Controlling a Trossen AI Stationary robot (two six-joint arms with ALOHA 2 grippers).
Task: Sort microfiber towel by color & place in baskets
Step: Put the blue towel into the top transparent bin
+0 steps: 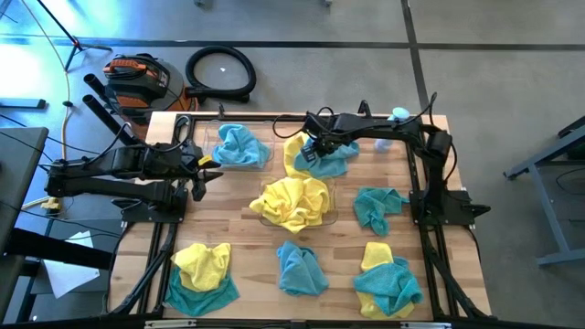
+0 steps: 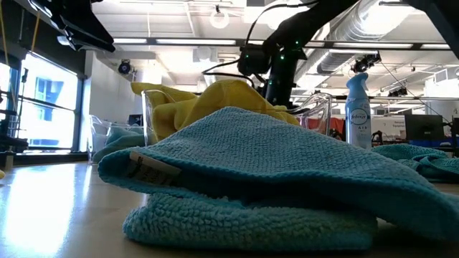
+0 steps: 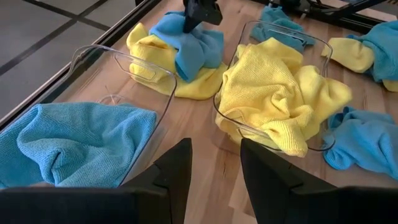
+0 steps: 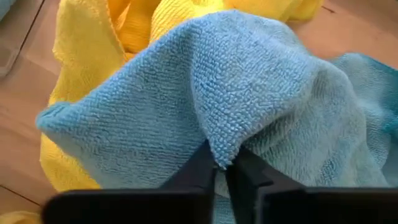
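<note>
My right gripper [image 1: 320, 146] is over the far middle of the table, shut on a teal towel [image 1: 331, 160] that lies on a yellow towel [image 1: 294, 151]. My left gripper [image 1: 206, 171] waits open at the table's left side, touching nothing. One clear basket [image 1: 265, 157] at the far left holds a teal towel [image 1: 238, 143]. The other basket [image 1: 331, 212], mid-table, holds yellow towels [image 1: 292, 201]. In the left wrist view both baskets [image 3: 93, 53] [image 3: 314, 43] lie ahead of my open left gripper [image 3: 214, 171]. My right gripper pinches a raised fold of the teal towel [image 4: 221, 146] between its two fingertips [image 4: 202, 165], coming from above and pointing down. The fold stands up as a peak at the fingers. The rest of the towel [image 3: 196, 53] lies on the yellow towel [image 3: 146, 53] beneath.
A loose teal towel [image 1: 379, 207] lies right of the yellow basket and another [image 1: 302, 270] at the near middle. Mixed yellow and teal heaps sit near left [image 1: 201, 274] and near right [image 1: 388, 285]. A spray bottle [image 1: 395, 117] stands at the far right edge.
</note>
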